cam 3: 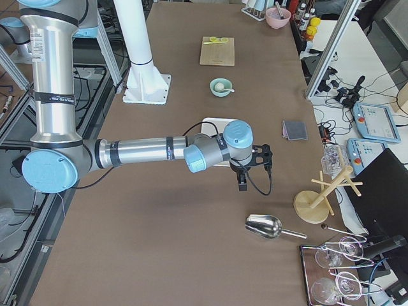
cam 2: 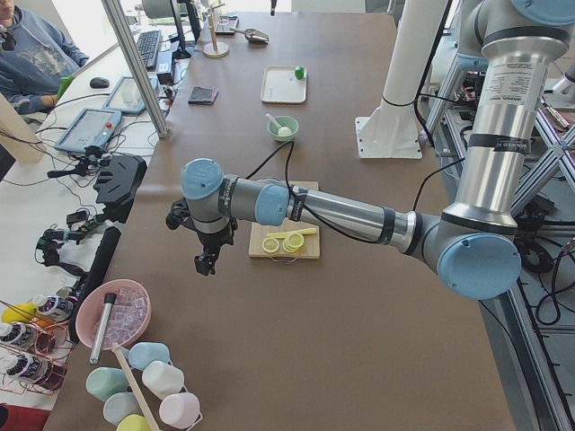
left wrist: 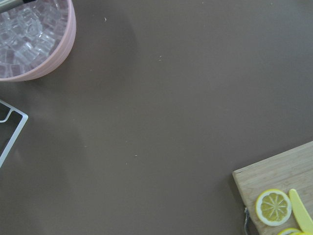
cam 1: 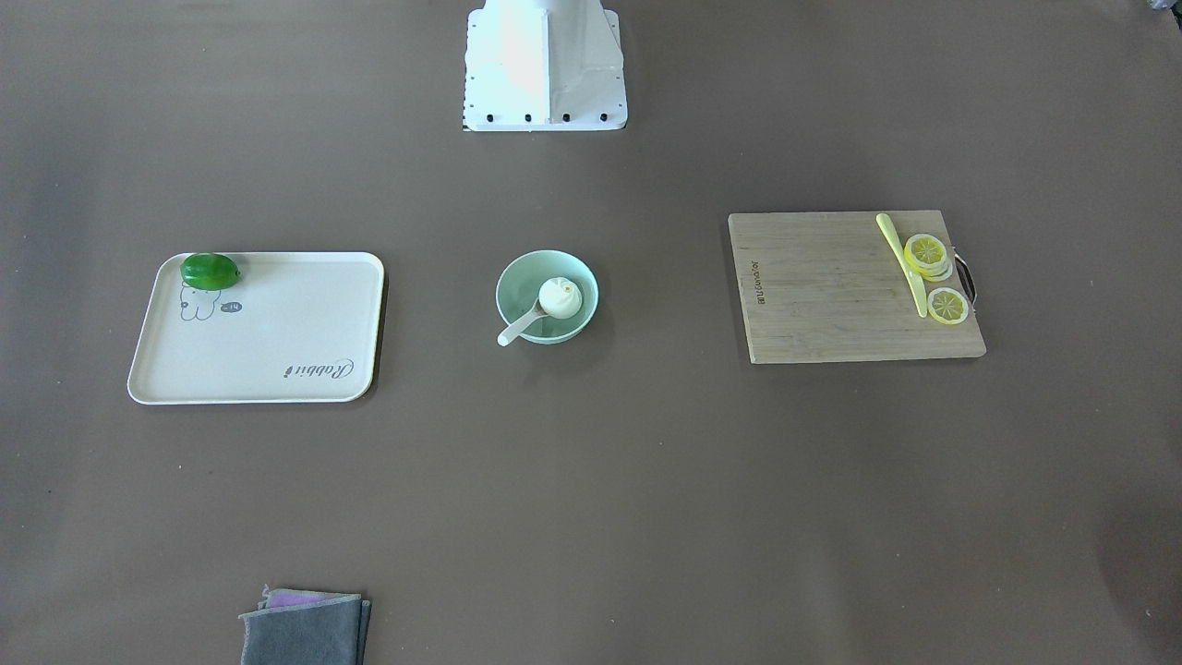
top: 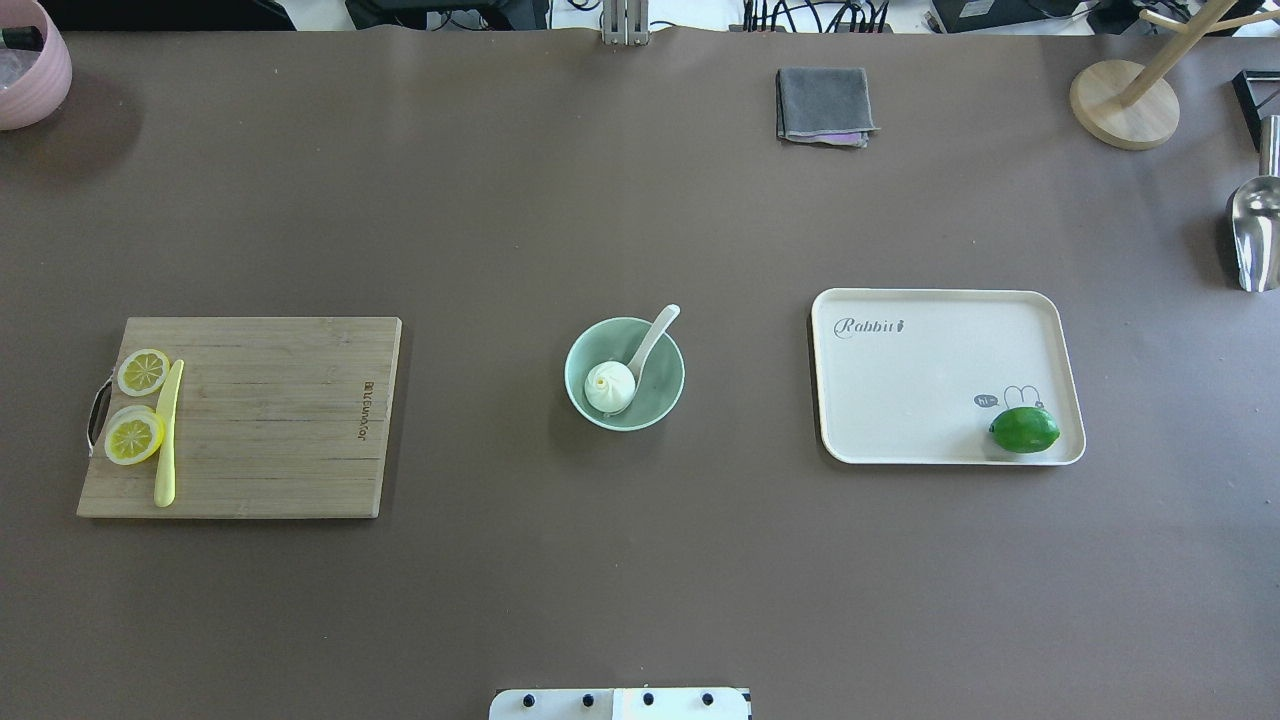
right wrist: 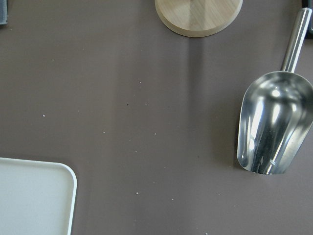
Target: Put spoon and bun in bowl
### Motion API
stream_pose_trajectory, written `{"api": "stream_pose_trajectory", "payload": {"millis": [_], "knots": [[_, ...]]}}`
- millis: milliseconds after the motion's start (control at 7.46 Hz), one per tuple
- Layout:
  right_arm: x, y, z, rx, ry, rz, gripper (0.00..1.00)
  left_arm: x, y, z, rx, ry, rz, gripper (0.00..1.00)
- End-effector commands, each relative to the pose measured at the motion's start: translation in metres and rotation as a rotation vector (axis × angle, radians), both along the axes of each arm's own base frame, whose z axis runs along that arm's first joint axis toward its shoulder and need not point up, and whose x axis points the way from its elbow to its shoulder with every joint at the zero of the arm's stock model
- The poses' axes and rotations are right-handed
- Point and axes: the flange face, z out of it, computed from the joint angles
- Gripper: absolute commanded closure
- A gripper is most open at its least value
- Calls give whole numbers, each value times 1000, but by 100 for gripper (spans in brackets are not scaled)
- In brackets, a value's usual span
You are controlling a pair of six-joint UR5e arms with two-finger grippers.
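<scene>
The mint-green bowl (cam 1: 519, 278) stands at the table's middle, also seen from overhead (top: 662, 388). The white pleated bun (cam 1: 560, 296) (top: 609, 386) lies inside it. The white spoon (cam 1: 519, 326) (top: 652, 335) rests in the bowl with its scoop under the bun and its handle over the rim. My left gripper (cam 2: 205, 262) hangs above bare table at the left end, far from the bowl. My right gripper (cam 3: 243, 185) hangs at the right end, near the tray. Both show only in the side views, so I cannot tell whether they are open or shut.
A wooden cutting board (top: 270, 415) with lemon slices (top: 135, 436) and a pale-yellow knife (top: 167, 433) lies left of the bowl. A cream tray (top: 920, 380) holding a green lime (top: 1024, 429) lies right. A grey cloth (top: 822, 104), metal scoop (top: 1255, 230), wooden stand (top: 1122, 103) and pink bowl (top: 30, 70) line the far edge.
</scene>
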Motion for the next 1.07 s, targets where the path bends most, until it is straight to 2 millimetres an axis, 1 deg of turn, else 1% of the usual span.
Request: {"api": "stream_pose_trajectory", "payload": {"millis": [0, 134, 268, 402, 536, 670, 804, 938], "knots": [[26, 8, 33, 14, 23, -15, 0, -12, 29, 56, -55, -6, 14, 2], [33, 9, 34, 14, 22, -3, 0, -12, 37, 71, -88, -6, 9, 2], [33, 13, 37, 7, 11, -5, 0, -14, 37, 68, -66, -5, 5, 2], [33, 16, 36, 10, 6, -8, 0, -16, 35, 67, -22, -7, 0, 2], [29, 16, 37, 18, 9, -27, 0, -18, 34, 65, -10, -7, -7, 2], [21, 15, 36, 27, 10, -47, 0, -18, 34, 65, -9, -4, -6, 2], [9, 14, 41, 10, 11, -76, 0, -18, 34, 66, -10, -4, -5, 2], [17, 15, 42, -41, 17, -75, 0, -17, 32, 63, -4, -4, -4, 2]]}}
